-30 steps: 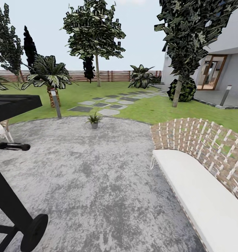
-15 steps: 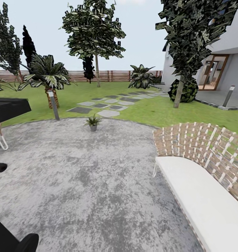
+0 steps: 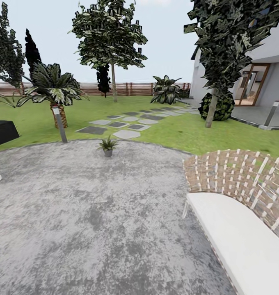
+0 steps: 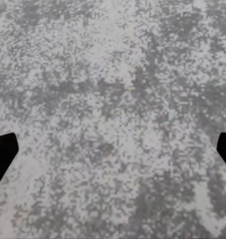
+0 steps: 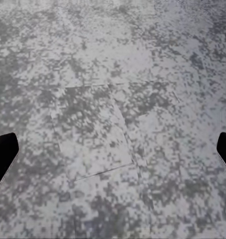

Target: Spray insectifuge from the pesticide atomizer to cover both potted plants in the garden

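Note:
One potted plant (image 3: pixel 108 146), a small green rosette in a tiny grey pot, stands at the far rim of the round grey stone patio (image 3: pixel 98 213) of the garden, ahead and slightly left. The other potted plant and the pesticide atomizer are out of view. In the left wrist view my left gripper (image 4: pixel 113 154) is open, its dark fingertips (image 4: pixel 2 153) far apart over bare patio stone. In the right wrist view my right gripper (image 5: pixel 113 154) is open too, its fingertips (image 5: pixel 3 152) spread above the stone, holding nothing.
A wicker chair (image 3: pixel 242 205) with a white cushion fills the right foreground. A black grill edge (image 3: pixel 2 132) pokes in at the left. A grey bollard (image 3: pixel 59 123) and a palm (image 3: pixel 52 88) stand behind the patio, with stepping stones (image 3: pixel 123 123), lawn, trees, fence and a house (image 3: pixel 258 82) beyond.
The whole head view has shifted, so the camera moved: the black grill and its wheeled stand slid out to the left, and the wicker chair sits lower. Nothing was grasped.

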